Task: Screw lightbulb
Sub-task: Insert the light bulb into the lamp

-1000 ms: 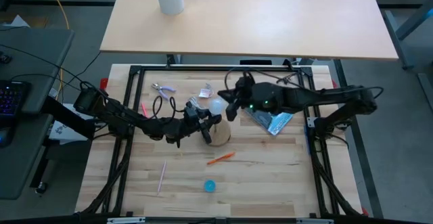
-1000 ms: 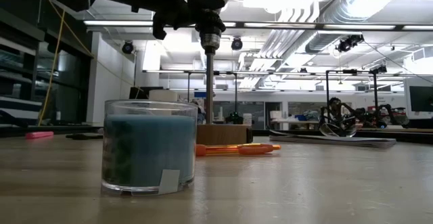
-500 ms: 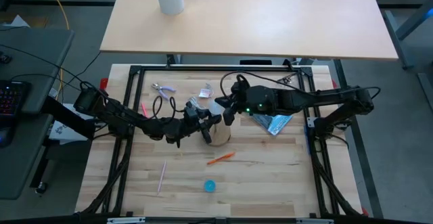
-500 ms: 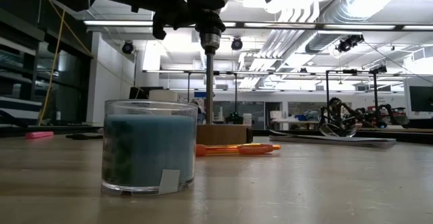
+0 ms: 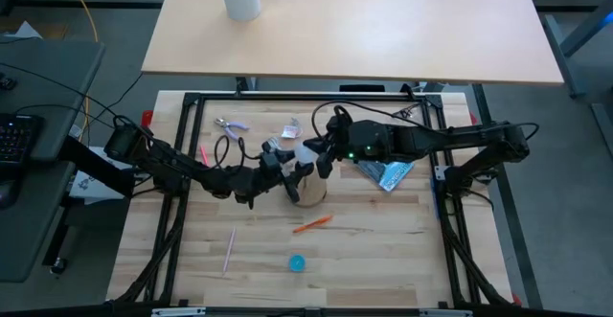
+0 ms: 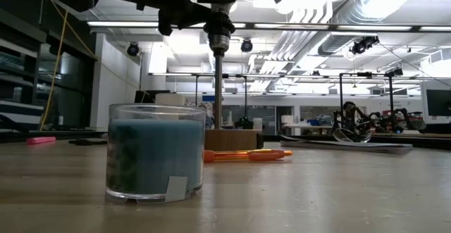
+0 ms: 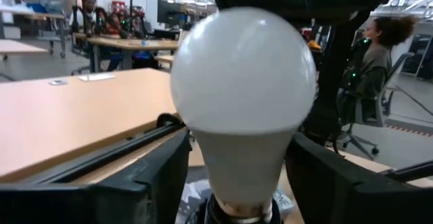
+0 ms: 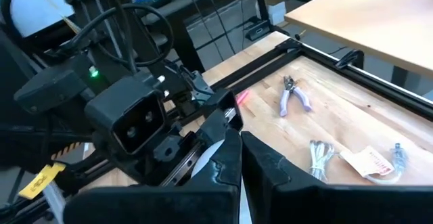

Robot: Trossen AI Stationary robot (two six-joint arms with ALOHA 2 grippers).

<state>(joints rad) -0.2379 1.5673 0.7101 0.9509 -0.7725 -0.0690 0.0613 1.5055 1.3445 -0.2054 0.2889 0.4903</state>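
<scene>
The white lightbulb stands upright in the socket on top of a thin lamp stem. The stem rises from a round wooden base at the table's middle. My left gripper comes in level from the left, with one finger on each side of the bulb's neck and the socket. My right gripper comes from the right and lies over the bulb's dome, its fingers close together. In the high view the left part of the bulb shows. My left gripper has the socket just under the bulb's neck between its two fingers, level, from the table's left. The contact lies at the picture's lower edge and does not show plainly. The lamp stands upright on its wooden base. My right gripper lies with its shut fingers on the bulb's rounded top, slanting down from the table's right. The gripper's own body hides the contact.
A blue candle glass stands near the front edge, and an orange pen and a pink stick lie in front of the lamp. Pliers, cords and a foil packet lie behind it. A person sits beyond the table.
My right gripper has moved down a little at the bulb's dome, and it now covers part of the bulb in the high view. The lamp and the bulb have stayed in place.
</scene>
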